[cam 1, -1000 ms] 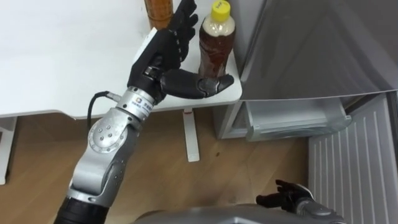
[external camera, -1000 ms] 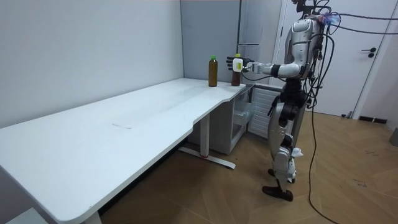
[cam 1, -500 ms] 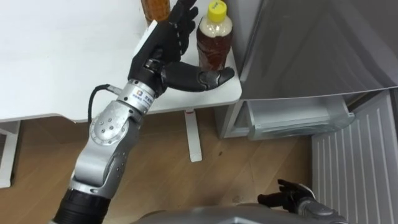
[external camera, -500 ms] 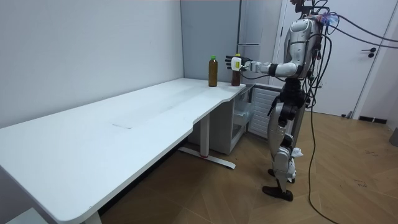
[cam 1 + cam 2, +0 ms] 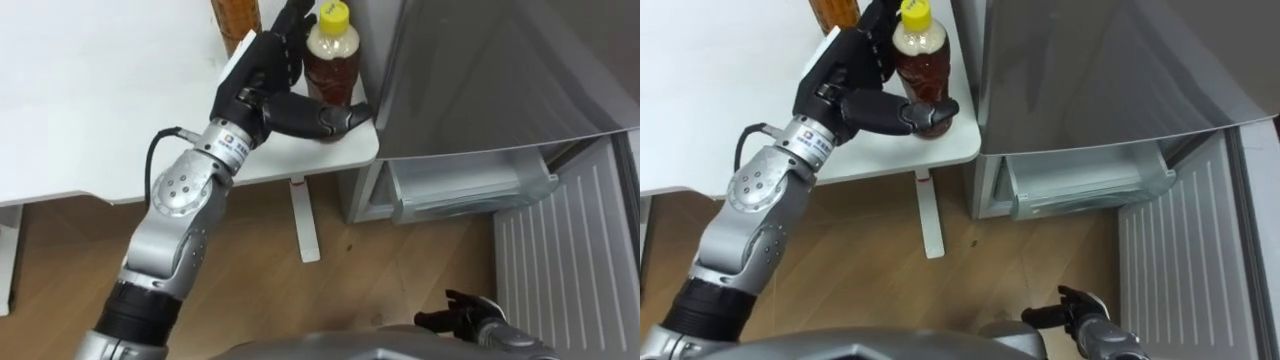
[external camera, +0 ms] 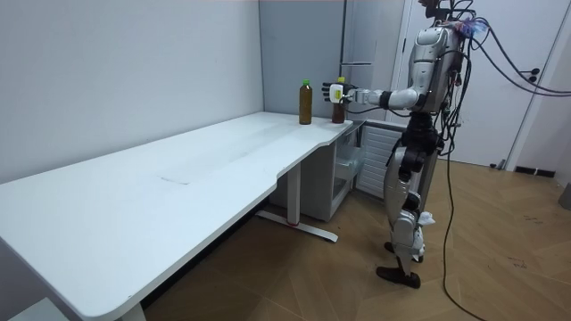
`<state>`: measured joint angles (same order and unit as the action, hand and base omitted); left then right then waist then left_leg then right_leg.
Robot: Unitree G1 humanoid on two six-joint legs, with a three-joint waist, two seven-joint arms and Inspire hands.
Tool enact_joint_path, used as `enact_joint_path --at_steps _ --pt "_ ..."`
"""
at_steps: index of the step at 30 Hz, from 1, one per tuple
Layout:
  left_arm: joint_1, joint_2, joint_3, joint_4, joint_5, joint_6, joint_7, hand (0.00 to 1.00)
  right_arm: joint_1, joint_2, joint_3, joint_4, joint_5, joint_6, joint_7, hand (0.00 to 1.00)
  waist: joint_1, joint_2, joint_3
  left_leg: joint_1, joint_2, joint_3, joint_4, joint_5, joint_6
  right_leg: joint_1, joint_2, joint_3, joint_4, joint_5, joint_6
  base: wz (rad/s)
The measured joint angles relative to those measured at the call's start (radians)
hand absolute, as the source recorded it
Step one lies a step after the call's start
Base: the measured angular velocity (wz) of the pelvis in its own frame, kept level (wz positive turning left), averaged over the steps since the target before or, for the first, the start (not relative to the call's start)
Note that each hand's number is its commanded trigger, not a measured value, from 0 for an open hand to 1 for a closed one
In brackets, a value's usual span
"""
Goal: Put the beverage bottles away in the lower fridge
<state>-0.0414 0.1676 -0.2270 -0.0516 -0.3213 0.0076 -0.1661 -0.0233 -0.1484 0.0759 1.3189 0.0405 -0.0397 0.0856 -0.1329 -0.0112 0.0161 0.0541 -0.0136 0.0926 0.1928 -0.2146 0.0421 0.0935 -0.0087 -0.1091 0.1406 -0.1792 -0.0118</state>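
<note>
A bottle of brown tea with a yellow cap [image 5: 329, 62] stands upright on the near corner of the white table [image 5: 80, 120], next to the grey fridge [image 5: 480, 70]. My left hand [image 5: 262, 85] is open around it, with straight fingers behind its left side and the thumb across its lower front. A second, amber bottle [image 5: 234, 16] stands just left of the hand; the room view shows its green cap [image 6: 305, 83]. My right hand [image 5: 462, 320] hangs low with relaxed fingers, holding nothing.
The lower fridge door [image 5: 570, 260] is swung open to the right. Inside the compartment a pale plastic drawer [image 5: 470, 190] shows at knee height. A white table leg [image 5: 303, 220] stands on the wooden floor between table and fridge. I stand at the table's corner, facing the fridge.
My left hand has reached farther around the yellow-capped bottle, its thumb now lying against the bottle's front. The eye view has shifted slightly. The right hand is unchanged.
</note>
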Motion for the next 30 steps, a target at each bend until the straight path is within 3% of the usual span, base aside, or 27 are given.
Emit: enact_joint_path --at_steps 1,2,3,4,5,20,24,30 --pt "-0.005 -0.001 0.000 0.002 0.000 0.000 0.000 0.00 -0.001 0.000 0.000 0.000 0.000 0.005 -0.001 0.00 0.000 0.000 -0.0001 -0.001 0.000 0.000 0.000 0.000 0.000 -0.002 0.000 0.000 0.001 0.000 0.000 0.00" --pt "-0.008 -0.001 0.000 0.004 0.000 0.001 0.000 0.37 -0.002 0.000 0.000 0.000 0.000 0.008 -0.001 0.00 0.000 0.000 -0.0001 -0.001 0.000 0.001 0.000 0.000 0.000 -0.002 0.000 0.000 0.001 0.000 0.000 0.00" --pt "-0.013 -0.001 0.001 0.008 0.000 0.001 0.000 0.57 -0.004 0.000 0.000 0.001 0.000 0.010 -0.002 0.00 0.000 0.000 -0.0002 -0.001 0.000 0.002 0.000 0.000 0.000 -0.003 0.000 0.000 0.001 0.000 0.000 -0.04" --pt "-0.017 -0.001 0.001 0.015 0.000 0.003 0.001 0.92 -0.004 0.000 0.000 0.001 0.000 0.011 -0.002 0.00 0.000 0.001 -0.0004 -0.001 0.000 0.003 0.000 0.000 0.000 -0.004 0.000 0.000 0.001 0.000 0.000 -0.04" --pt "-0.018 -0.001 0.001 0.015 0.000 0.006 0.001 1.00 -0.004 0.000 0.000 0.000 0.000 0.011 -0.002 0.00 0.000 0.001 -0.0006 0.000 0.000 0.003 -0.001 0.000 0.000 -0.004 0.000 0.001 0.001 0.000 0.000 0.00" --pt "-0.018 -0.011 0.001 0.045 0.009 0.045 0.022 1.00 -0.007 -0.003 0.000 0.001 0.000 0.022 -0.011 0.00 -0.001 0.013 -0.0020 -0.002 0.001 0.006 -0.004 0.000 0.000 -0.007 0.000 0.002 0.001 0.000 0.000 0.00" --pt "-0.019 -0.020 0.010 0.044 0.009 0.070 0.023 1.00 -0.016 -0.002 0.001 0.001 0.000 0.042 -0.011 0.00 -0.001 0.012 -0.0021 -0.005 0.000 0.006 -0.003 0.000 0.000 -0.009 0.000 0.000 0.001 0.000 0.000 0.00" --pt "-0.019 -0.019 0.009 0.045 0.013 0.104 0.025 1.00 -0.015 -0.002 0.001 0.001 0.000 0.043 -0.011 0.00 -0.001 0.009 -0.0005 -0.007 0.001 0.006 -0.003 0.000 0.000 -0.011 0.000 -0.001 0.001 0.000 0.000 0.00"
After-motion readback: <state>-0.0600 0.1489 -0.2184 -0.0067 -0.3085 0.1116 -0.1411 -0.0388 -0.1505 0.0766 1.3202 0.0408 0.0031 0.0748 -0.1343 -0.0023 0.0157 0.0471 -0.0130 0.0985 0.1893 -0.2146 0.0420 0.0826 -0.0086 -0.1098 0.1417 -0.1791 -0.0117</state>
